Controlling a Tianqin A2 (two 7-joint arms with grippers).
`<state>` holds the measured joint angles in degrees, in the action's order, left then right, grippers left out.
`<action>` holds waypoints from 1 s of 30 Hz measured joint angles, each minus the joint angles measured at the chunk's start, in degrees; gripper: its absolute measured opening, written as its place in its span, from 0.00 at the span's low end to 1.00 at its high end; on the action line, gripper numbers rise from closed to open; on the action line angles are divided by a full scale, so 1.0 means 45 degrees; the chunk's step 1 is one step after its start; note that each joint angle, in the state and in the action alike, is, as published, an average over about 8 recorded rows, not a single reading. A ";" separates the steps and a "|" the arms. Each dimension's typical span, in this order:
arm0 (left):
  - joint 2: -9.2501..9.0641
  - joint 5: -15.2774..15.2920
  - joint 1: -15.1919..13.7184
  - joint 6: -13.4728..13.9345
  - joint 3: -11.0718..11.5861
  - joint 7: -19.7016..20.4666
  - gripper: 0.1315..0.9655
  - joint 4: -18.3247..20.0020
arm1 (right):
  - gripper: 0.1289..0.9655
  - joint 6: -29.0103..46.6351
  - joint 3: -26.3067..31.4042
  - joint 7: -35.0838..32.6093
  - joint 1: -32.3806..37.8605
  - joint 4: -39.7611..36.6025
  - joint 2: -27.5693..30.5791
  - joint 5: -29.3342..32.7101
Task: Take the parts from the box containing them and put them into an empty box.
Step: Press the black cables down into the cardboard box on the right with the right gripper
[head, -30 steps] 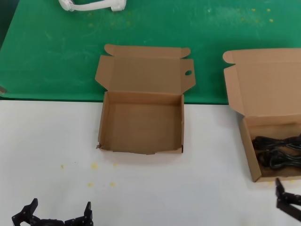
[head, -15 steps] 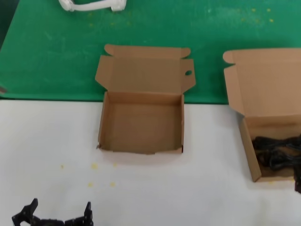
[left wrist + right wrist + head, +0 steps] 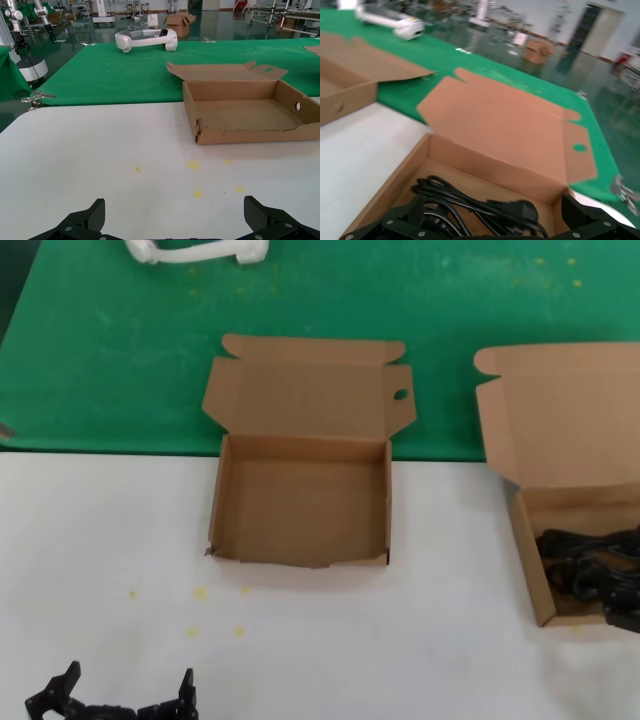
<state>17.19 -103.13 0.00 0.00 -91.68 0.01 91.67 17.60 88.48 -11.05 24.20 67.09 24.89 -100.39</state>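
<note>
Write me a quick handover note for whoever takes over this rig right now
Left pincer: open, parked low over the white table, holding nothing.
Right pincer: open, over the brown cardboard box with the plain lid at the table's right edge, poised above the thin black looped cables; nothing gripped yet.
Brown cardboard box with a small round hole in its lid flap, centre: empty.
Done: no cable moved.
Left: grasp each cable and carry it to the centre box.

No text, label, brand, number or sign can be read anywhere in these views; both brown cardboard boxes show plain, unprinted surfaces.
</note>
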 joint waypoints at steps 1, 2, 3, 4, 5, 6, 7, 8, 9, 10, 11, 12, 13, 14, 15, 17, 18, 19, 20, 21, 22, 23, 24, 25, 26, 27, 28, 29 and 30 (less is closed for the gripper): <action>0.0000 0.0000 0.0000 0.0000 0.0000 0.0000 1.00 0.0000 | 1.00 0.0059 0.0218 0.0025 0.0151 -0.0065 0.0136 0.0197; 0.0000 0.0000 0.0000 0.0000 0.0000 0.0000 1.00 0.0000 | 1.00 0.0105 0.0433 0.0060 0.0284 -0.0101 0.0276 0.0416; 0.0000 0.0000 0.0000 0.0000 0.0000 0.0000 1.00 0.0000 | 1.00 0.0143 0.0652 0.0109 0.0407 -0.0113 0.0431 0.0672; 0.0000 0.0000 0.0000 0.0000 0.0000 0.0000 1.00 0.0000 | 1.00 0.0174 0.0865 0.0170 0.0514 -0.0104 0.0592 0.0947; 0.0000 0.0000 0.0000 0.0000 0.0000 0.0000 1.00 0.0000 | 1.00 0.0199 0.1064 0.0247 0.0605 -0.0075 0.0757 0.1235; 0.0000 0.0000 0.0000 0.0000 0.0000 0.0000 1.00 0.0000 | 1.00 0.0223 0.1258 0.0348 0.0683 -0.0029 0.0932 0.1551; 0.0000 0.0000 0.0000 0.0000 0.0000 0.0000 1.00 0.0000 | 1.00 0.0246 0.1438 0.0468 0.0749 0.0033 0.1111 0.1880; 0.0000 0.0000 0.0000 0.0000 0.0000 0.0000 1.00 0.0000 | 1.00 0.0270 0.1593 0.0602 0.0799 0.0108 0.1284 0.2202; 0.0000 0.0000 0.0000 0.0000 0.0000 0.0000 1.00 0.0000 | 1.00 0.0298 0.1732 0.0753 0.0837 0.0196 0.1456 0.2531; 0.0000 0.0000 0.0000 0.0000 0.0000 0.0000 1.00 0.0000 | 1.00 0.0330 0.1849 0.0914 0.0867 0.0293 0.1618 0.2851; 0.0000 0.0000 0.0000 0.0000 0.0000 0.0000 1.00 0.0000 | 1.00 0.0365 0.1941 0.1079 0.0892 0.0392 0.1762 0.3148; 0.0000 0.0000 0.0000 0.0000 0.0000 0.0000 1.00 0.0000 | 1.00 0.0407 0.2020 0.1255 0.0920 0.0495 0.1898 0.3447; 0.0000 0.0000 0.0000 0.0000 0.0000 0.0000 1.00 0.0000 | 1.00 0.0455 0.2087 0.1433 0.0955 0.0594 0.2023 0.3736; 0.0000 0.0000 0.0000 0.0000 0.0000 0.0000 1.00 0.0000 | 1.00 0.0507 0.2143 0.1601 0.0996 0.0681 0.2129 0.4001; 0.0000 0.0000 0.0000 0.0000 0.0000 0.0000 1.00 0.0000 | 1.00 0.0565 0.2195 0.1766 0.1049 0.0754 0.2220 0.4258; 0.0000 0.0000 0.0000 0.0000 0.0000 0.0000 1.00 0.0000 | 1.00 0.0692 0.2292 0.2050 0.1182 0.0840 0.2355 0.4714; 0.0000 0.0000 0.0000 0.0000 0.0000 0.0000 1.00 0.0000 | 1.00 0.0761 0.2350 0.2162 0.1269 0.0838 0.2399 0.4912; 0.0000 0.0000 0.0000 0.0000 0.0000 0.0000 1.00 0.0000 | 1.00 0.0831 0.2412 0.2245 0.1366 0.0805 0.2431 0.5087; 0.0000 0.0000 0.0000 0.0000 0.0000 0.0000 1.00 0.0000 | 1.00 0.0896 0.2479 0.2292 0.1468 0.0740 0.2446 0.5225; 0.0000 0.0000 0.0000 0.0000 0.0000 0.0000 1.00 0.0000 | 1.00 0.0959 0.2551 0.2304 0.1579 0.0642 0.2449 0.5333; 0.0000 0.0000 0.0000 0.0000 0.0000 0.0000 1.00 0.0000 | 1.00 0.1018 0.2627 0.2285 0.1697 0.0519 0.2442 0.5414; 0.0000 0.0000 0.0000 0.0000 0.0000 0.0000 1.00 0.0000 | 1.00 0.1070 0.2703 0.2228 0.1819 0.0372 0.2425 0.5459; 0.0000 0.0000 0.0000 0.0000 0.0000 0.0000 1.00 0.0000 | 1.00 0.1118 0.2784 0.2128 0.1955 0.0191 0.2396 0.5477; 0.0000 0.0000 0.0000 0.0000 0.0000 0.0000 1.00 0.0000 | 1.00 0.1162 0.2865 0.1995 0.2100 -0.0013 0.2360 0.5472; 0.0000 0.0000 0.0000 0.0000 0.0000 0.0000 1.00 0.0000 | 1.00 0.1199 0.2941 0.1832 0.2245 -0.0227 0.2317 0.5443; 0.0000 0.0000 0.0000 0.0000 0.0000 0.0000 1.00 0.0000 | 1.00 0.1235 0.3017 0.1631 0.2403 -0.0467 0.2265 0.5393; 0.0000 0.0000 0.0000 0.0000 0.0000 0.0000 1.00 0.0000 | 1.00 0.1271 0.3091 0.1411 0.2567 -0.0716 0.2209 0.5331; 0.0000 0.0000 0.0000 0.0000 0.0000 0.0000 1.00 0.0000 | 1.00 0.1306 0.3159 0.1185 0.2731 -0.0964 0.2151 0.5263; 0.0000 0.0000 0.0000 0.0000 0.0000 0.0000 1.00 0.0000 | 1.00 0.1341 0.3226 0.0956 0.2897 -0.1211 0.2093 0.5192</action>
<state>17.19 -103.13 0.00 0.00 -91.68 0.01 91.67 23.63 103.00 -6.75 37.23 61.64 34.31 -77.03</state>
